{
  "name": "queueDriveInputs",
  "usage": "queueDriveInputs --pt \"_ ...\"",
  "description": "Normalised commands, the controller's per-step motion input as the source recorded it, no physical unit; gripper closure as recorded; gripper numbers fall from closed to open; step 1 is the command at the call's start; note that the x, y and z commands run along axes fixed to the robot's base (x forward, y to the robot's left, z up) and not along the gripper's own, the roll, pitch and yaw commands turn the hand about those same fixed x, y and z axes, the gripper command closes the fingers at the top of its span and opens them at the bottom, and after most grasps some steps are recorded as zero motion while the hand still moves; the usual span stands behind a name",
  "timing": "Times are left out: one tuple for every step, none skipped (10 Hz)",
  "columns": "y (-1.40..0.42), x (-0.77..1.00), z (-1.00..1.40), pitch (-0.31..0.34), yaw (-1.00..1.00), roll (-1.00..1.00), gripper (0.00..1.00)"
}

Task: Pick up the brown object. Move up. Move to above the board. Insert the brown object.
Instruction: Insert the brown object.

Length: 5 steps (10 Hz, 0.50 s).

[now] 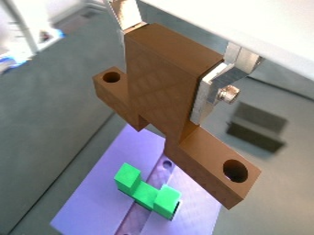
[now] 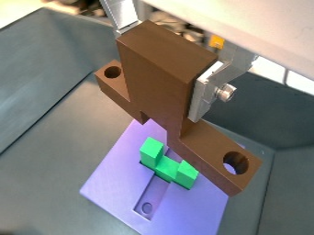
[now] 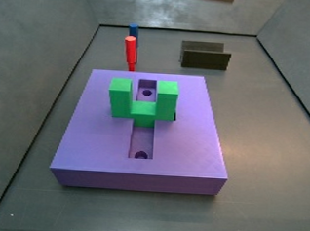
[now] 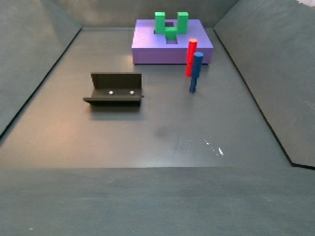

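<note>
My gripper [image 1: 166, 69] clamped on the brown object's [image 1: 166, 87] stem in both wrist views, object held in the air above the board [image 2: 123, 179], green U-shaped block [image 2: 166, 163] sitting on the board over its slot, gripper outside both side views

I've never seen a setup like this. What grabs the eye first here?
In both wrist views the claw grips the brown object, a wooden T-shaped block held in the air above the board. The board is a big purple slab with a green U-shaped block standing on it. On the grey floor nearby stand a red cylinder and a dark olive block.
</note>
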Motion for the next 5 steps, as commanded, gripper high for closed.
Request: queueDriveInputs --pt "-0.09 0.02 -0.53 -0.279 -0.85 0.02 1.0" --pt "-0.21 0.06 -0.54 -0.186 -0.79 0.23 1.0" --pt "-0.23 0.09 -0.5 -0.106 -0.79 0.34 1.0" --pt "-0.22 0.03 -0.46 -0.069 -0.74 0.38 1.0" --pt "-0.14 0.01 -0.4 -0.03 -0.73 0.42 1.0"
